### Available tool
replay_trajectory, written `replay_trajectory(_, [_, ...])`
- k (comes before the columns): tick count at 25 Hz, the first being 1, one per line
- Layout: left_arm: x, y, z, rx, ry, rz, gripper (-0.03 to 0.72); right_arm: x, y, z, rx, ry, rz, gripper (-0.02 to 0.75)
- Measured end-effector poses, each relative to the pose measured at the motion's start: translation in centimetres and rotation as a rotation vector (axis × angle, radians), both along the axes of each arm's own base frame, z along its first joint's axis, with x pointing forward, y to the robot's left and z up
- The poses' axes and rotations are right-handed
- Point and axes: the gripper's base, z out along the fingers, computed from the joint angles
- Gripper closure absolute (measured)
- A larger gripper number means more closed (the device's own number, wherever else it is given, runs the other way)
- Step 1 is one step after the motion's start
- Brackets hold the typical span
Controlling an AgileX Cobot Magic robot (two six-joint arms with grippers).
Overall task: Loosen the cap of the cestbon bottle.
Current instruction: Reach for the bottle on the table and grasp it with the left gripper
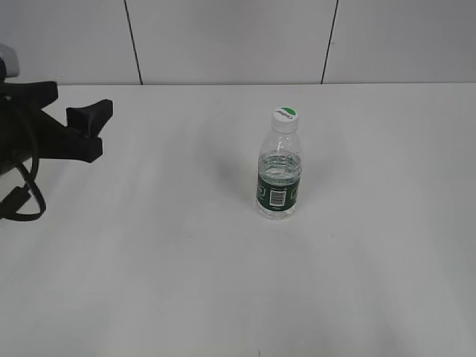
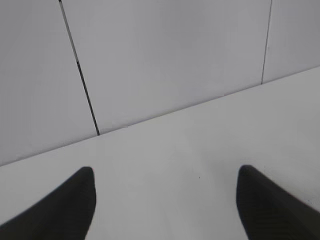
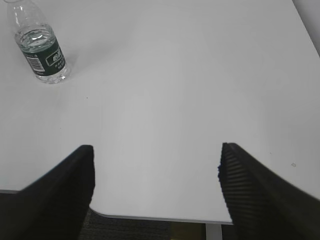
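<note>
The cestbon bottle (image 1: 279, 178) stands upright near the middle of the white table, clear plastic with a dark green label and a white barcode. Its white cap (image 1: 285, 116) with a green patch sits on the neck. The bottle also shows at the top left of the right wrist view (image 3: 42, 52), its cap cut off by the frame edge. My left gripper (image 1: 91, 126) is open and empty at the far left, well away from the bottle; in the left wrist view (image 2: 165, 172) its jaws frame bare table. My right gripper (image 3: 156, 150) is open and empty, over the table's near edge.
A white panelled wall (image 1: 238, 37) with dark seams runs behind the table. The table's front edge (image 3: 160, 218) shows in the right wrist view, with dark floor below. A black cable (image 1: 22, 197) loops beside the left arm.
</note>
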Motion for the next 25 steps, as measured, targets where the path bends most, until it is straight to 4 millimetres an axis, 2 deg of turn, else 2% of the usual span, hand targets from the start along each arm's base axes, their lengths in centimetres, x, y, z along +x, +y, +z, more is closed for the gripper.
replay_trajectory(14, [0.9,-0.5,-3.8,0.018,0.073,-0.028,0.161,0.0,0.0,0.0,0.000,0.000,0.000,0.150])
replay_trajectory(25, [1.6,-3.2,-4.9,0.096,-0.012,-0.325,0.161,0.0,0.0,0.0,0.000,0.000,0.000,0.150])
